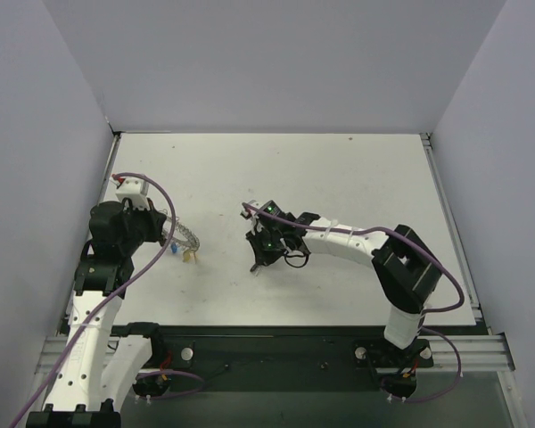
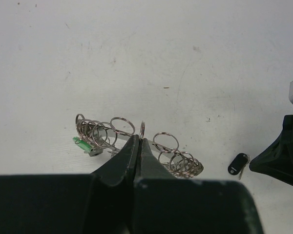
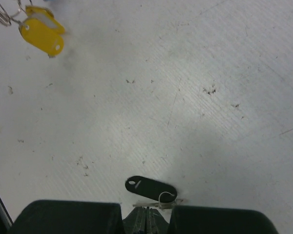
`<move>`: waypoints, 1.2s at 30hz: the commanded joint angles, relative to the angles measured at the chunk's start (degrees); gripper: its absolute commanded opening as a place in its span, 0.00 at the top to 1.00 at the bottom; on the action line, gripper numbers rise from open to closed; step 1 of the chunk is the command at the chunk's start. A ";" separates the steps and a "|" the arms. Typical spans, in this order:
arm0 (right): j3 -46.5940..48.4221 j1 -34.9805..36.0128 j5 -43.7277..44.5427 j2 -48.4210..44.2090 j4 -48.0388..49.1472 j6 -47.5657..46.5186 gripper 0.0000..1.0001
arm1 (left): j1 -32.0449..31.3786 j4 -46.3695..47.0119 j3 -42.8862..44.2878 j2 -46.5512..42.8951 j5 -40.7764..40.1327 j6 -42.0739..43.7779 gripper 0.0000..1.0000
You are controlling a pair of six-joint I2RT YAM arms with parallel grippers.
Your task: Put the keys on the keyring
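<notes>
Left wrist view, lower centre: my left gripper [image 2: 139, 140] pinches the keyring [image 2: 183, 163]; my right gripper [image 3: 146, 215], just short of the black key [image 3: 149, 187], should close in slowly

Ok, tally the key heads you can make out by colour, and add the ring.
black key: 1
green key: 1
yellow key: 1, perhaps a second behind it
blue key: 1
keyring: 1
Total: at least 5

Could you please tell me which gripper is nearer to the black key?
Right. The right gripper is just short of the black key's metal end; the left gripper sits apart from it, off to one side, clamped on the keyring.
</notes>
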 commanded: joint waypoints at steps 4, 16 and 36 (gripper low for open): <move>-1.81 0.10 0.19 0.94 -2.26 -0.62 1.00 | 0.37 5.74 0.78 -1.17 0.92 0.39 1.00; -1.64 -0.16 5.37 -0.46 -1.65 1.13 0.61 | 0.37 5.83 0.70 -1.34 1.00 0.22 1.00; 6.80 -0.43 8.45 10.17 -0.86 3.60 0.56 | 0.37 5.83 0.61 -1.26 1.18 0.22 1.00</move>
